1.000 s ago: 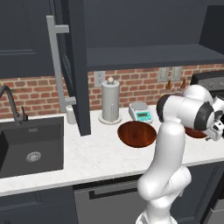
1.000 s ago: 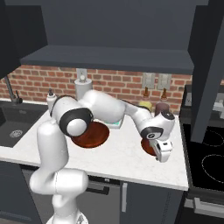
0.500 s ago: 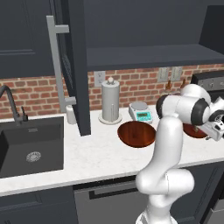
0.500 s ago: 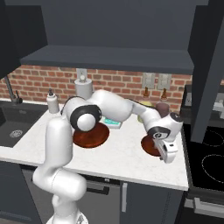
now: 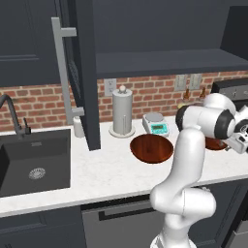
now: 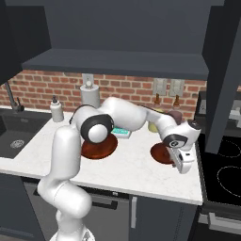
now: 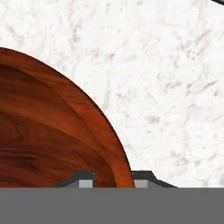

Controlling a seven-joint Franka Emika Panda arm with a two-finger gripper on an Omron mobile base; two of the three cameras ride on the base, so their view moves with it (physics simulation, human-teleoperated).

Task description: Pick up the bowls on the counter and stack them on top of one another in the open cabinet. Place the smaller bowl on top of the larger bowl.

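Observation:
Two glossy reddish-brown bowls sit on the white counter. The larger bowl lies mid-counter, partly behind my elbow in the right base view. The smaller bowl rests near the counter's right end, half hidden by my forearm in the left base view. My gripper is low at its near rim. In the hand view the gripper has one fingertip inside the smaller bowl and one outside, pressed on the rim. The cabinet overhead stands open, its door swung out.
A paper towel holder and a small scale stand at the brick wall behind the larger bowl. The black sink and a soap bottle are at left. A stove adjoins the counter's right end, beside a maroon cup.
My hand has swung a little further right and down onto the smaller bowl's rim. The larger bowl lies where it was; the smaller bowl has shifted slightly back toward the wall.

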